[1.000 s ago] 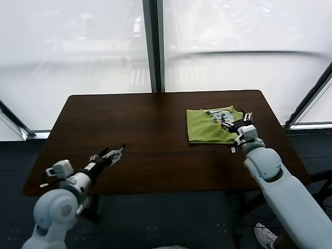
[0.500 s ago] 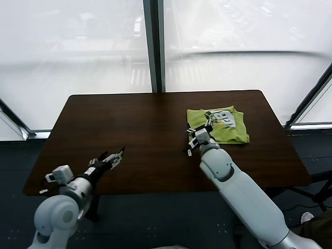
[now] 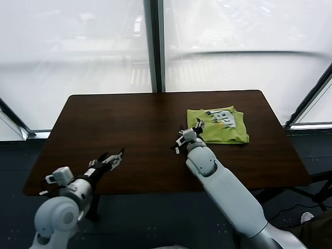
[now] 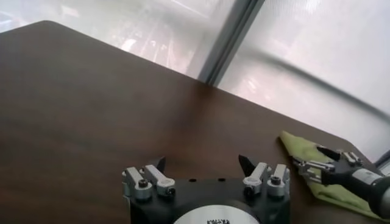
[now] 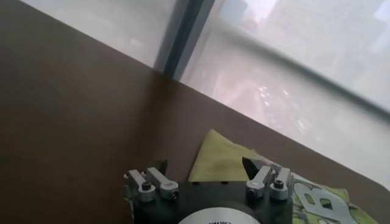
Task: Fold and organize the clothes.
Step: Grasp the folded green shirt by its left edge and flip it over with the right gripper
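The clothes are one lime-green T-shirt (image 3: 220,130), folded into a small rectangle with its white-grey print (image 3: 224,118) facing up, lying on the right back part of the dark wooden table (image 3: 129,116). My right gripper (image 3: 191,130) hovers at the shirt's left edge, open and holding nothing. In the right wrist view, a corner of the T-shirt (image 5: 220,159) lies just beyond the right gripper (image 5: 205,165). My left gripper (image 3: 112,157) stays open and empty over the table's front left. The left wrist view shows that gripper (image 4: 202,164) above bare wood, with the T-shirt (image 4: 300,150) far off.
Behind the table runs a large window with a dark vertical post (image 3: 154,46). The table's front edge (image 3: 166,192) lies close to my arms. Bare wood spreads across the left and middle of the table.
My right gripper has swept from the shirt's right side across to its left edge, staying open. The shirt lies folded and uncovered. The left arm has barely shifted.
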`<act>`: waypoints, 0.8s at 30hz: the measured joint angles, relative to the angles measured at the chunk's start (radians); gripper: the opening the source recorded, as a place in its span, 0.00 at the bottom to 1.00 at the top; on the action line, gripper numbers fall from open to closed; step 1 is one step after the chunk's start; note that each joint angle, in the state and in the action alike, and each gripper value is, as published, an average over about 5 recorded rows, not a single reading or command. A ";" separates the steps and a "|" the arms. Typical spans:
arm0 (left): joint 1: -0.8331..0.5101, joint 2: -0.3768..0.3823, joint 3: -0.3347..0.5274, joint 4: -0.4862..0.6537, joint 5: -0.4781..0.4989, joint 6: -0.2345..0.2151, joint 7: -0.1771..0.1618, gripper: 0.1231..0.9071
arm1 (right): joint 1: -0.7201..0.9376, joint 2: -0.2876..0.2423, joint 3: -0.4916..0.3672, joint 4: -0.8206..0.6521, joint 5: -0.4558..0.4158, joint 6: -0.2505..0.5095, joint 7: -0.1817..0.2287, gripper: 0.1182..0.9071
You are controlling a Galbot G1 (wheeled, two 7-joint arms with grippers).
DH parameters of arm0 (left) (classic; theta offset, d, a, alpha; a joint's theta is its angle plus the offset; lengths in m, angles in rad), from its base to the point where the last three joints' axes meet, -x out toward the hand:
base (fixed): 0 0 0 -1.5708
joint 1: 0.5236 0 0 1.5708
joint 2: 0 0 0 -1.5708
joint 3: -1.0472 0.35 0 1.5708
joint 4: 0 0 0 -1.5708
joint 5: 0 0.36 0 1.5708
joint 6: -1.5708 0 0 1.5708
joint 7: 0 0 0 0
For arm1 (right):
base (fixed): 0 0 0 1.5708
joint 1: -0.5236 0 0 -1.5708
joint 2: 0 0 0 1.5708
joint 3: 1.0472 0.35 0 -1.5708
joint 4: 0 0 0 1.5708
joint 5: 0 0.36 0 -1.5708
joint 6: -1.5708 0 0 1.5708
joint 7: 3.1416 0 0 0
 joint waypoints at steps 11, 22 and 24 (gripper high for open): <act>-0.001 -0.007 0.000 0.004 -0.003 -0.002 0.000 1.00 | 0.005 0.015 0.003 -0.022 0.001 -0.005 -0.005 0.74; -0.019 0.003 -0.025 0.013 -0.007 -0.010 0.000 1.00 | -0.018 0.005 0.020 0.007 0.064 0.018 -0.010 0.05; -0.025 0.010 -0.037 0.017 -0.014 -0.011 0.000 1.00 | -0.022 0.003 0.020 0.018 0.113 0.054 -0.028 0.05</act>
